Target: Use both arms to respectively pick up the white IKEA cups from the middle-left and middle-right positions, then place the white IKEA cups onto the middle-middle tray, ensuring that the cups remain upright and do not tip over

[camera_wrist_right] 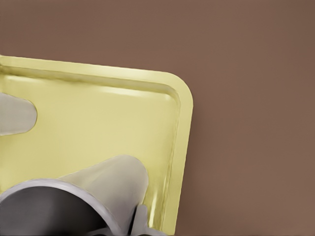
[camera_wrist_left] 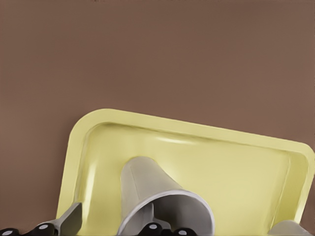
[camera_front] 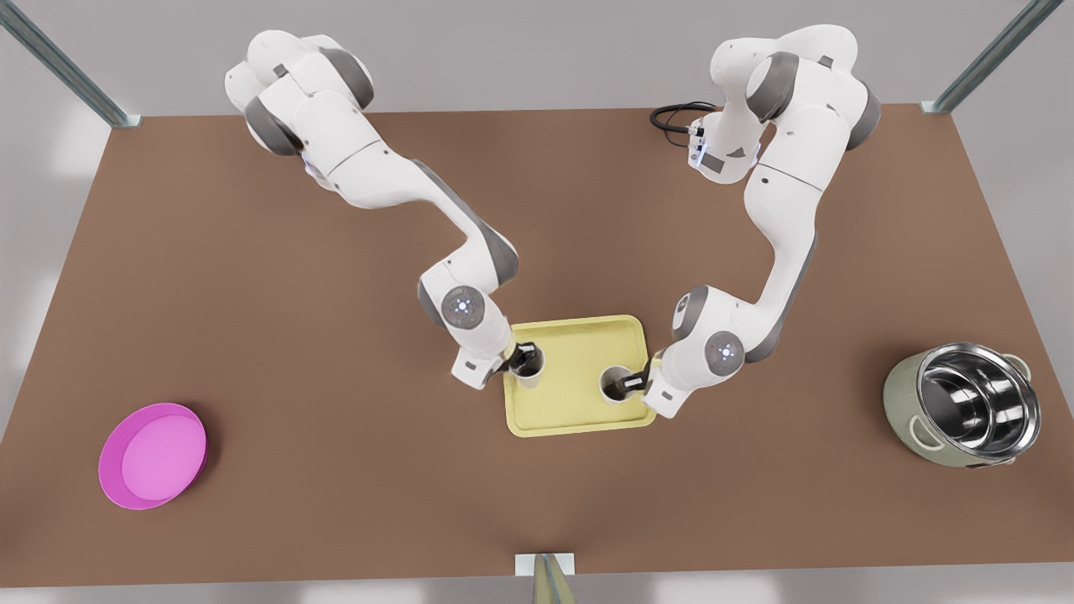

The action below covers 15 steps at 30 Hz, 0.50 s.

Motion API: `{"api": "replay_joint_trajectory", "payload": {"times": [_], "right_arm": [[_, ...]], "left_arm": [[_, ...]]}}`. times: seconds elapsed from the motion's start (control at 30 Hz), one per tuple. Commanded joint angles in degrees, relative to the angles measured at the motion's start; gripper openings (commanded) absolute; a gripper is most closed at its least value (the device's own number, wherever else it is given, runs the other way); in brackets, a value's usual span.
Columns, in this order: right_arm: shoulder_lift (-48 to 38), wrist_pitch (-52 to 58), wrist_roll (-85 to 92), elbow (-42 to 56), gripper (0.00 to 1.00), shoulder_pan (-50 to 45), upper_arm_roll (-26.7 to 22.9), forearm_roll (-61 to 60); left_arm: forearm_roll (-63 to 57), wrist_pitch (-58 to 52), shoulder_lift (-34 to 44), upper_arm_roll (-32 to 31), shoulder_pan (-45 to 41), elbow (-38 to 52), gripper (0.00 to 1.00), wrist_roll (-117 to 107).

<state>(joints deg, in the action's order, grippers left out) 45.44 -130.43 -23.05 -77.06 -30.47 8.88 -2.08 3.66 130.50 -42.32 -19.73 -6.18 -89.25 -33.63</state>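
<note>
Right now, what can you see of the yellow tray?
The pale yellow rectangular tray looks like smooth plastic, with rounded corners and a low raised rim. It lies flat on the brown table. Inside, upright, are the left white cup, pinched by the left gripper, and the right white cup, pinched by the right gripper.

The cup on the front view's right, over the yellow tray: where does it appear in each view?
Front view: the cup is near the tray's right edge.
Left wrist view: close up, nearest the camera.
Right wrist view: farther off, beyond the other cup, cut by the picture's border.
Shared landmark: the yellow tray.
</note>
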Motion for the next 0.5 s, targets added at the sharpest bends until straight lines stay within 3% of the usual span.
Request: {"api": "replay_joint_trajectory", "payload": {"times": [0.0,0.1,0.17,0.2,0.23,0.27,0.4,0.47], "right_arm": [[1.84,-0.44,-27.93,1.91,0.21,-1.08,-0.09,1.11],[3.42,-0.44,-27.84,2.7,0.21,-1.17,-0.18,1.29],[3.95,-0.44,-27.84,2.62,0.25,-1.17,-0.18,1.29],[4.04,-0.44,-27.84,2.62,0.38,-1.17,-0.18,1.29],[4.13,-0.44,-27.84,2.62,0.84,-1.17,-0.18,1.29],[4.21,-0.44,-27.84,2.53,1.0,-1.17,-0.09,2.69],[4.3,-0.44,-27.67,2.53,1.0,-1.17,-0.09,3.57],[4.3,-0.44,-27.67,2.53,1.0,-1.17,-0.09,3.66]], "left_arm": [[-1.55,-0.15,0.22,-0.05,0.03,0.04,1.0,-7.94],[-1.46,-3.31,1.97,-0.66,0.2,0.04,1.0,-8.03],[-1.63,-13.42,6.98,-0.66,0.99,0.57,1.0,-8.29],[-1.72,-19.74,11.02,-0.58,2.49,0.92,1.0,-8.2],[-2.34,-30.81,13.84,-0.58,5.04,5.13,1.0,-7.85],[-7.51,-43.55,14.28,-0.75,5.3,11.11,1.0,-7.76],[-9.63,-59.21,18.24,-0.31,12.94,19.37,1.0,10.05],[-9.37,-58.08,27.2,10.14,6.54,14.37,1.0,25.46]]}}
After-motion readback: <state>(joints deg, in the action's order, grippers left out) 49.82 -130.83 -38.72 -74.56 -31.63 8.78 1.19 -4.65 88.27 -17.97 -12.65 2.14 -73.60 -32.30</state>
